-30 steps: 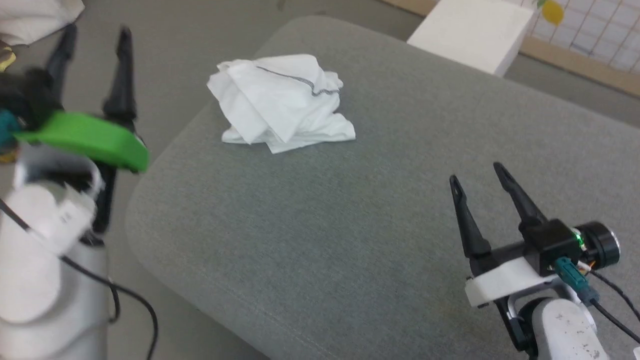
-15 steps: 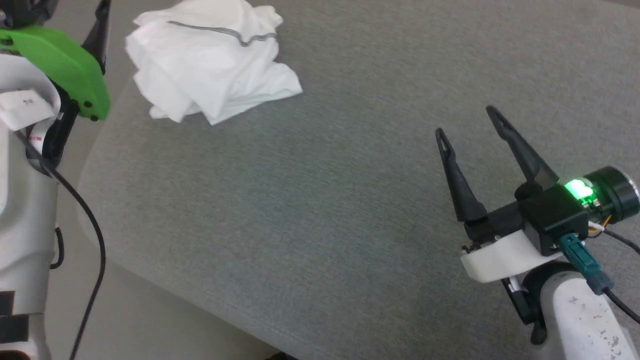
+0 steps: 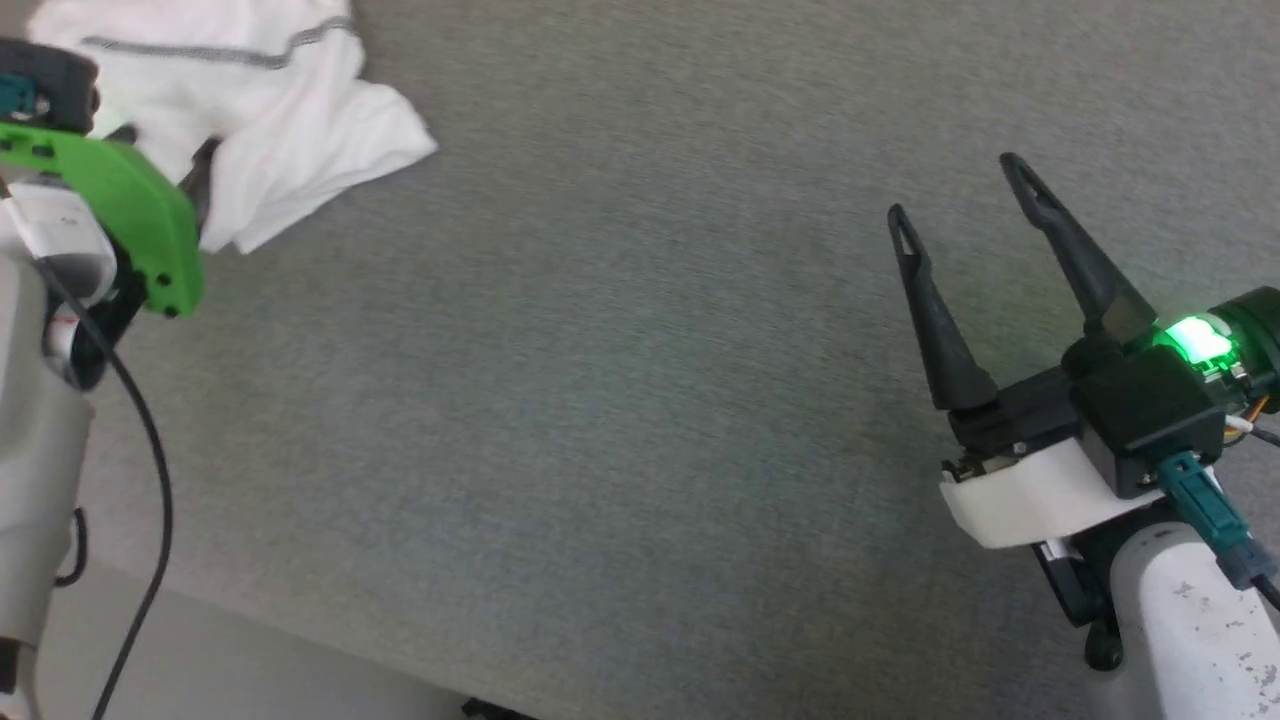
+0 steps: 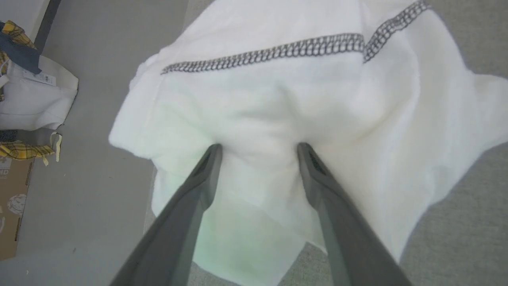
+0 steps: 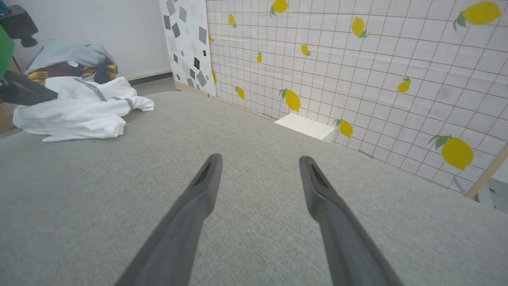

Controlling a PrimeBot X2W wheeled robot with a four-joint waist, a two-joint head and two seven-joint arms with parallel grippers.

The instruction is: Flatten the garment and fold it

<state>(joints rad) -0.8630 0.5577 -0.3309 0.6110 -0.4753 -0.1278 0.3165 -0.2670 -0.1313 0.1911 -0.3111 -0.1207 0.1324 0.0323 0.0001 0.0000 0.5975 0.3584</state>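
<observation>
The garment (image 3: 290, 120) is a crumpled white heap with dark zigzag stitching, lying near the left edge of the grey cushion (image 3: 600, 400). In the left wrist view my left gripper (image 4: 258, 146) is open, its two tips set over the middle of the garment (image 4: 278, 91) with nothing pinched between them; I cannot tell whether they touch the cloth. In the head view its green mount (image 3: 130, 210) covers most of it. My right gripper (image 3: 956, 190) hangs open and empty over bare cushion at the lower right, far from the garment (image 5: 79, 111).
The cushion's left edge drops to grey floor (image 4: 79, 159), where a white bag (image 4: 35, 99) and a cardboard box (image 4: 12, 206) stand. A white box (image 5: 305, 126) sits past the cushion by a lemon-print grid wall (image 5: 357, 59). A clothes pile (image 5: 67, 59) lies beyond the garment.
The head camera has swung, shifting the whole picture up and left. My left gripper has come from beside the cushion to over the garment. The right gripper stays open.
</observation>
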